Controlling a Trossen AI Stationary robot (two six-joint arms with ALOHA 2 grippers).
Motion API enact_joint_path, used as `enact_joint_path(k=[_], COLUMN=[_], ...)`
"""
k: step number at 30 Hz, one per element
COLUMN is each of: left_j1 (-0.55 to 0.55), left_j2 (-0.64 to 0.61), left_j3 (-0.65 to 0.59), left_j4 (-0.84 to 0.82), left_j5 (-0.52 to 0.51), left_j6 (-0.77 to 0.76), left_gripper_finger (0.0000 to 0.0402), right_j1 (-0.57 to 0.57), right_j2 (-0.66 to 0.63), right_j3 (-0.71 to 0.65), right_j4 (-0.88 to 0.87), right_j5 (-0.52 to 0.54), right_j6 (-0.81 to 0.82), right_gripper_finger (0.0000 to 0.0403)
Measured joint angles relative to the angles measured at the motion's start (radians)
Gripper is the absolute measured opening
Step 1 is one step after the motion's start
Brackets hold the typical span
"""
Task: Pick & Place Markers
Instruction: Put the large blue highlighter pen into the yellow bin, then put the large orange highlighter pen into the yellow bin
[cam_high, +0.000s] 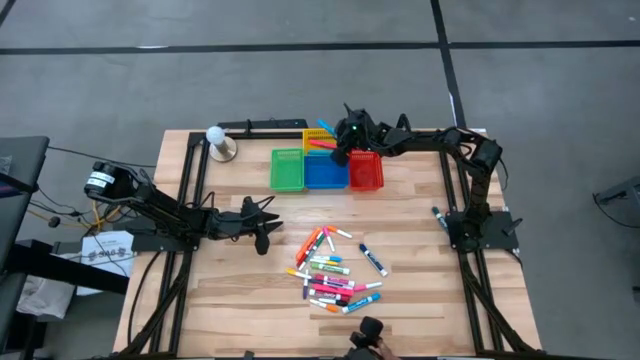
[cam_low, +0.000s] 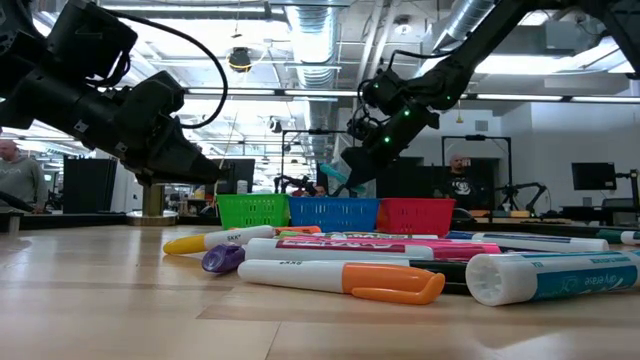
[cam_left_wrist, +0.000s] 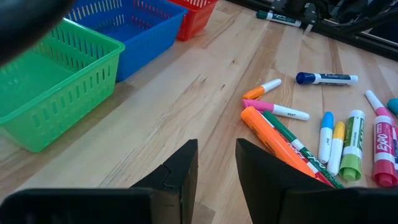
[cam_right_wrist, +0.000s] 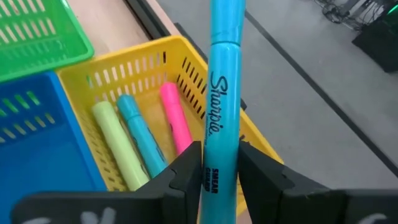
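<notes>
Right tool (cam_right_wrist: 219, 163): fingers clamped on a teal marker (cam_right_wrist: 222, 93), its long axis pointing out past the fingertips, directly above the yellow basket (cam_right_wrist: 186, 68) holding three highlighters; left tool (cam_left_wrist: 216, 163), half open, empty, idles near the desk's marker pile (cam_high: 335, 275).

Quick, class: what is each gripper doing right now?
Left gripper: open, holding nothing, beside the marker pile.
Right gripper: closed on a turquoise highlighter above the yellow basket.
</notes>
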Motion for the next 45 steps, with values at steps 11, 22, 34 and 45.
enact_joint_path(k=[11,22,34,45], left_j1=[0.0,0.0,0.0,0.0], left_j2=[0.0,0.0,0.0,0.0], left_j3=[0.0,0.0,0.0,0.0], left_j4=[0.0,0.0,0.0,0.001], left_j5=[0.0,0.0,-0.009,-0.015], left_j6=[0.0,0.0,0.0,-0.054], left_gripper_finger=[0.0108,0.0108,0.0108,0.0108], right_j1=[0.003,0.062,0.218,0.542], right_j2=[0.0,-0.095,-0.277,-0.408], right_j3=[-0.001,-0.001,-0.002,-0.167], right_j4=[-0.018,-0.068,-0.597,-0.682], right_j5=[0.003,0.027,0.018,0.03], right_j6=[0.008,0.002,0.088,0.319], right_gripper_finger=[0.0164,0.0155,0.014,0.0109])
